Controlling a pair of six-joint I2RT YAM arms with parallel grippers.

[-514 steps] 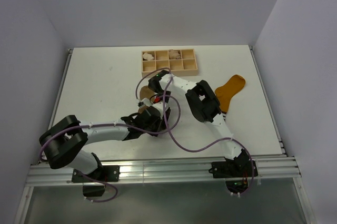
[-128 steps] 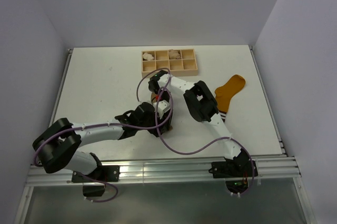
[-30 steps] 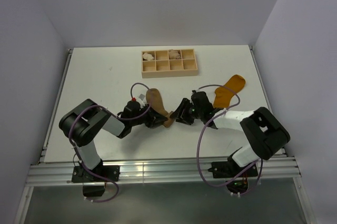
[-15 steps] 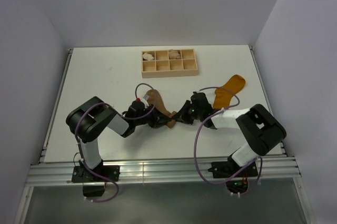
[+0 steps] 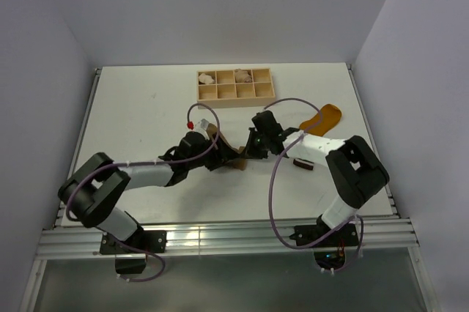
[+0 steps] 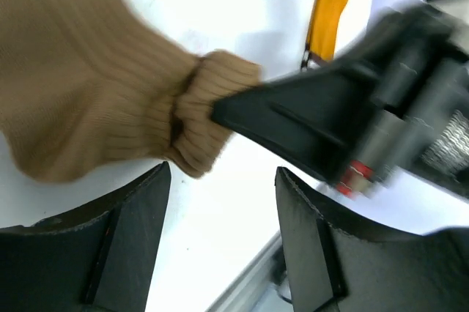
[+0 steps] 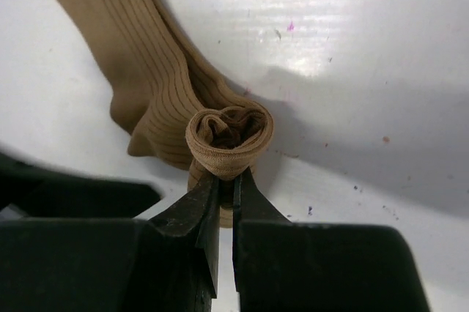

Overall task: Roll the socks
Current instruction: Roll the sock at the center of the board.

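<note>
I'm looking at the plain tan-brown ribbed fabric sock (image 7: pixel 139 41) near the middle of the white surface (image 5: pixel 146 121). My right hand (image 7: pixel 226 184) has its 2 fingers pressed together on the end of that sock. In the right wrist view the end is curled into 1 small tight coil, and the hand grips that coil from the 6 o'clock side. The rest of the sock runs off flat toward 11 o'clock, so I judge the roll barely begun.

My left hand (image 6: pixel 223 173) sits just beside the same end with its fingers apart. Nothing is between them but bare surface, and the sock body lies toward 10 o'clock in that view.

The mustard-orange sock with the brown-and-white striped cuff (image 5: pixel 322 117) lies stretched out at about 3 o'clock from the tan one, well apart from both hands. It looks unrolled.

At 12 o'clock the shallow wooden compartment tray (image 5: pixel 236 103) holds 2 small pale beige fabric bundles (image 5: pixel 207 78) in its far row.

My read is that 0 of 2 socks are finished. The tan roll needs carrying along its full length, then the mustard one.
</note>
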